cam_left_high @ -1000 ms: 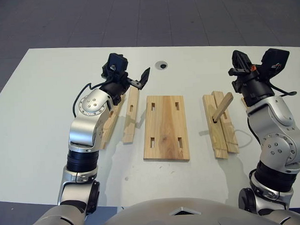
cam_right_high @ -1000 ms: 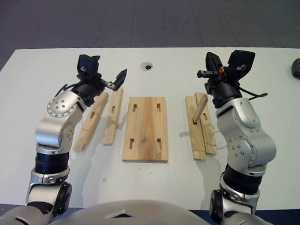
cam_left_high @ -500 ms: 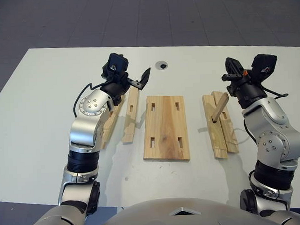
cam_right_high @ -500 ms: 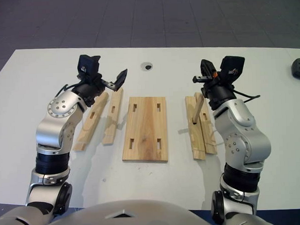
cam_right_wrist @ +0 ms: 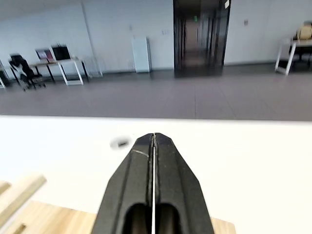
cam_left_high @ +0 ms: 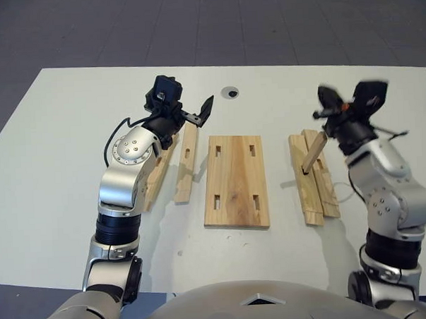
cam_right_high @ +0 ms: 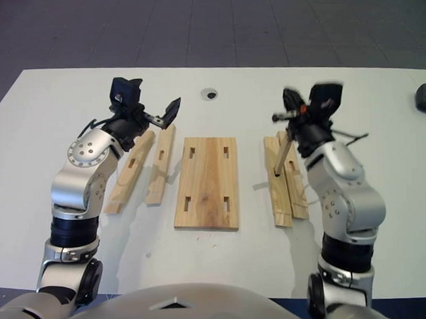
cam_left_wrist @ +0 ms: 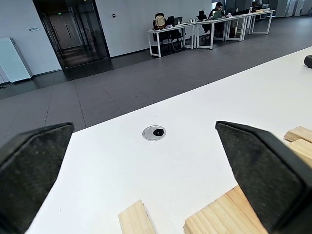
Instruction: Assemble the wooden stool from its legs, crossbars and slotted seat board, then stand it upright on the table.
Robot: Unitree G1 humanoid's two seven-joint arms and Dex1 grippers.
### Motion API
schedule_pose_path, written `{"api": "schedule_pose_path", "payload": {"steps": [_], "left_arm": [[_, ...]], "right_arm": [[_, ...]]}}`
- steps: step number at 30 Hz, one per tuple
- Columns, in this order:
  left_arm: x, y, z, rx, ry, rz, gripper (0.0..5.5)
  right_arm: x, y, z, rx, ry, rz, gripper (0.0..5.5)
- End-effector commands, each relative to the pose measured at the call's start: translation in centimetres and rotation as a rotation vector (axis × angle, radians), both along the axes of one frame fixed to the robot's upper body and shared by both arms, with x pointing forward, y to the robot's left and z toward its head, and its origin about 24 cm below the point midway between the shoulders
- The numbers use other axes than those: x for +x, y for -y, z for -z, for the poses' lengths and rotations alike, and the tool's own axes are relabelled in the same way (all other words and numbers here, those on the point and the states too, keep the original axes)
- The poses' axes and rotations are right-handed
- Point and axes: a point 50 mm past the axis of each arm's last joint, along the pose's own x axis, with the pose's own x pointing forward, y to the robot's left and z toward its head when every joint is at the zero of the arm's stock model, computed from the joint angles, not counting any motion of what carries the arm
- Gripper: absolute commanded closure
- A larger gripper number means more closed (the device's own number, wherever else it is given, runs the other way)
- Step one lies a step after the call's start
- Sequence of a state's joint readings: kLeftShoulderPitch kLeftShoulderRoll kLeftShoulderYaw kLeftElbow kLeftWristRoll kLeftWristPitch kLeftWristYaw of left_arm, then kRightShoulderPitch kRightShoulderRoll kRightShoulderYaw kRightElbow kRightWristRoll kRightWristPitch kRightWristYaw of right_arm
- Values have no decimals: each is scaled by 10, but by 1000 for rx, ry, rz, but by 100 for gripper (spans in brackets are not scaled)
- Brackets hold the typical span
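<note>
Lying flat mid-table: seat board, legs either side. Crossbar tilted, lower end in R-side leg slot. L gripper spread wide, empty, over L legs; R gripper pinched closed, empty.

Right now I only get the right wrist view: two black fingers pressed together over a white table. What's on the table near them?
Observer: The head views show two wooden legs lying side by side, with a crossbar leaning up out of one.
Operator: Is the other arm holding anything?
Observer: No. The left tool is open and empty, over the far ends of another pair of legs.
Operator: And the seat?
Observer: The seat board lies flat between the two pairs, its four slots empty.
</note>
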State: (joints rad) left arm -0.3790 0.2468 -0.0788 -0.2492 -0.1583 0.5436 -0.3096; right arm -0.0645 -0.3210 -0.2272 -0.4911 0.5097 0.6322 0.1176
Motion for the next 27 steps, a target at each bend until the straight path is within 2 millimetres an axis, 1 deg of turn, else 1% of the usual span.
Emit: {"api": "schedule_pose_path", "payload": {"steps": [1,5,12,16,18,20,22,24,27], "left_arm": [[-1,-2,1,2,-6,-5,10],[-1,-3,2,-2,-16,-9,10],[-3,2,4,-4,-22,12,10],[-5,3,5,-5,-24,13,10],[-5,3,5,-4,-25,16,10],[-4,4,5,-4,-26,17,10],[-4,4,5,-5,-25,17,10],[-5,3,5,-7,-25,11,10],[-5,2,5,-8,-24,4,10]], "right_arm": [[-26,14,61,-27,-265,55,549],[-21,16,46,7,-171,76,549],[-17,9,17,90,-21,73,549],[-10,9,-19,114,123,80,549],[-8,9,-42,111,205,77,549],[-7,5,-63,109,279,58,549],[-8,-1,-79,110,327,36,549],[-9,-8,-90,110,362,5,549],[-11,-15,-95,109,370,-20,549]]}}
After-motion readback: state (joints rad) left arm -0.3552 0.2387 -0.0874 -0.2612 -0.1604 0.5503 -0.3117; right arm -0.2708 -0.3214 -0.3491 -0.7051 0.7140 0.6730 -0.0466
